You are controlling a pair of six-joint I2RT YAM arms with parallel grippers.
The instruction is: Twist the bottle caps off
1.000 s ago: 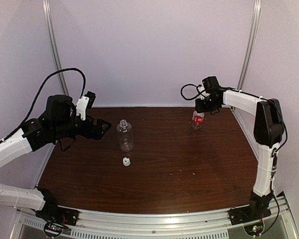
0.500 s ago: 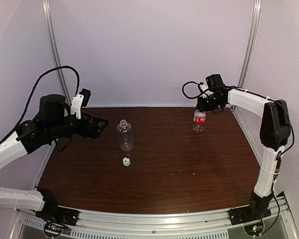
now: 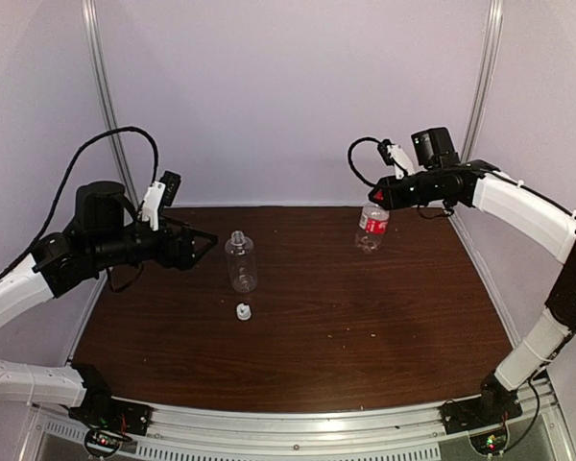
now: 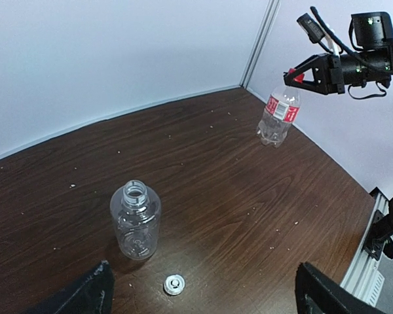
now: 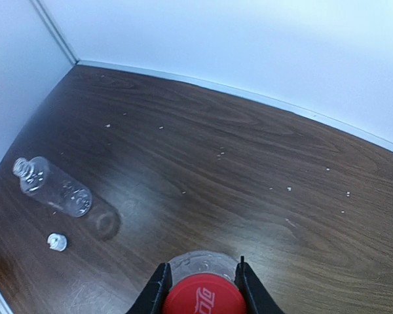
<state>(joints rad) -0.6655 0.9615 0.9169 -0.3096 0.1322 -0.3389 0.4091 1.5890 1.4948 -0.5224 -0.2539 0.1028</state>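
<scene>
The near half of the surface [image 3: 317, 327] offers open room. At far right, the right claw [image 3: 382, 194] is clamped on the red cap [image 5: 203, 297] of the labelled bottle [image 3: 370, 229]. The bottle's long axis is tilted, cap up and base leftward. Base contact cannot be determined. The left claw [image 3: 206, 240], spread wide and empty, sits left of the upright, open-necked plain bottle [image 3: 241, 261]. The white cap [image 3: 242, 310] lies just near it. Only the right wrist view shows the fingers [image 5: 158, 291] flanking the red cap.

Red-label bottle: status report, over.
Right pincer shut on red cap, red-label bottle tilted. Left pincer open, empty. Plain bottle uncapped, white cap beside it. Nothing blocking.
</scene>
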